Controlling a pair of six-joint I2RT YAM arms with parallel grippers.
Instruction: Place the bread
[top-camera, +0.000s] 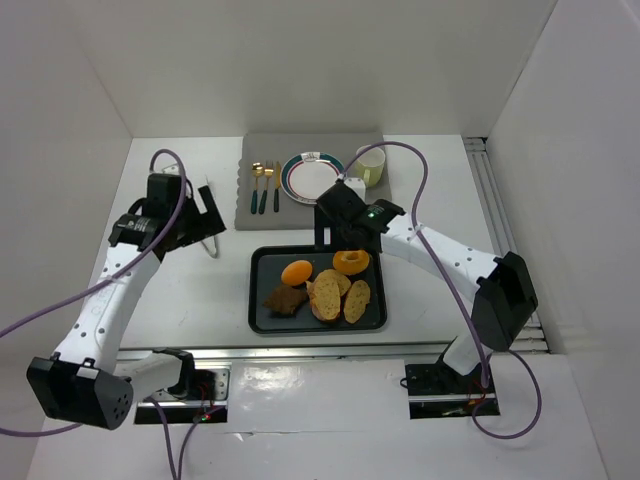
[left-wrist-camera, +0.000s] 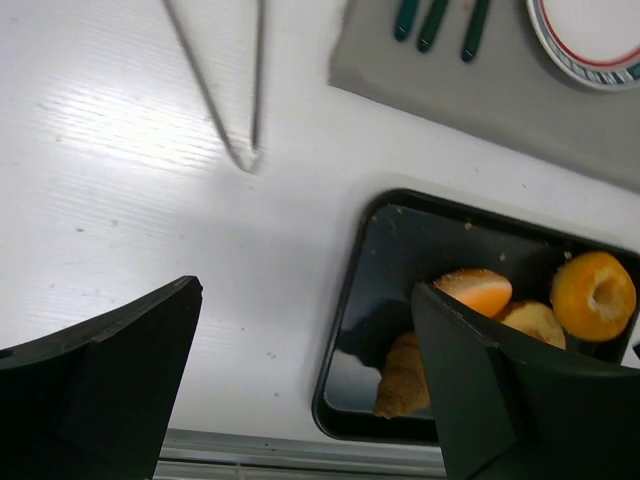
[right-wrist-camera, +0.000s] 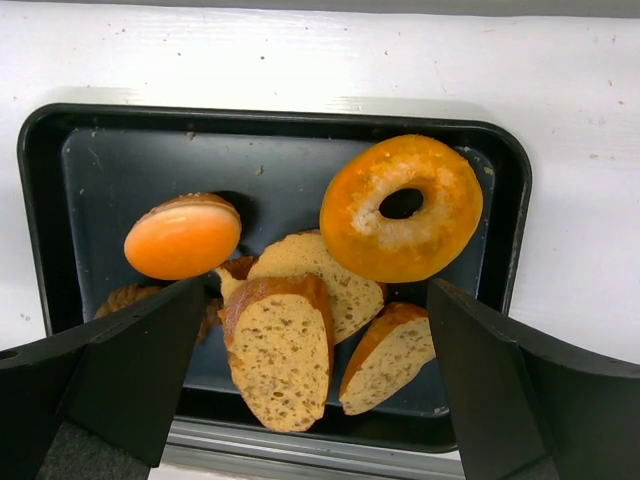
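Golden-tan bread (right-wrist-camera: 280, 352) on black tray (right-wrist-camera: 130, 160)

- No writing, brand name or number can be read anywhere in the room.
- The plate (top-camera: 312, 178), just beyond the tray (top-camera: 262, 300), has a small pale patch on its far rim, too small to read.
- Above the tray's far edge, a green light (top-camera: 372, 212) glows on the right arm (top-camera: 440, 255), with no legible lettering beside it.

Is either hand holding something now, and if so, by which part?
Nothing is held. The left hand is open over the table, the right hand is open above the tray, and the bread lies in the tray, not gripped.
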